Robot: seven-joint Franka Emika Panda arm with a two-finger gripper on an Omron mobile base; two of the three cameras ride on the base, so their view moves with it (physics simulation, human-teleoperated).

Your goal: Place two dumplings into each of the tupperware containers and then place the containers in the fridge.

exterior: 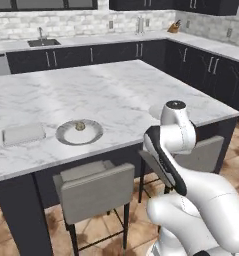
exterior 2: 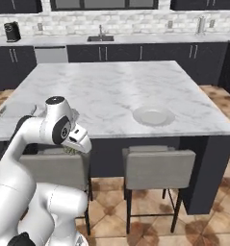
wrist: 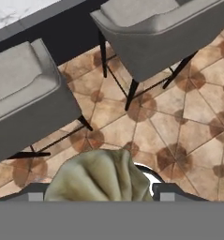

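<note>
The hand (wrist: 98,194) has a dumpling (wrist: 98,180) held between its two fingers, and in the hand view that pale, olive-tan, pleated lump bulges up at the bottom centre of the frame, with the finger tips (wrist: 34,196) flanking it left and right. Behind it lies the tiled floor (wrist: 179,122), brown and tan, and two grey chairs: one chair (wrist: 24,93) at the left edge, another chair (wrist: 160,28) in the upper right on thin dark legs.

Over to the right base view: the hand sits at the lower left, tucked under the white wrist, and a speck of the olive dumpling peeks out just below it, in front of a chair back, below the edge of the counter (exterior 2: 121,91).

In the left base view, a second dumpling (exterior: 80,126) sits in the middle of a round plate (exterior: 91,137), at the left of centre near the counter's front edge. Just beside that plate, further left, lies one tupperware container (exterior: 23,134), a shallow pale rectangular tray, apart from the plate and not touching it. In the right base view a second round plate (exterior 2: 153,116) rests at the right of centre on the marble, and a pale tray (exterior 2: 15,109) shows at the far left edge behind the arm.

A sink (exterior: 43,42) sits in the upper left of the left base view.
</note>
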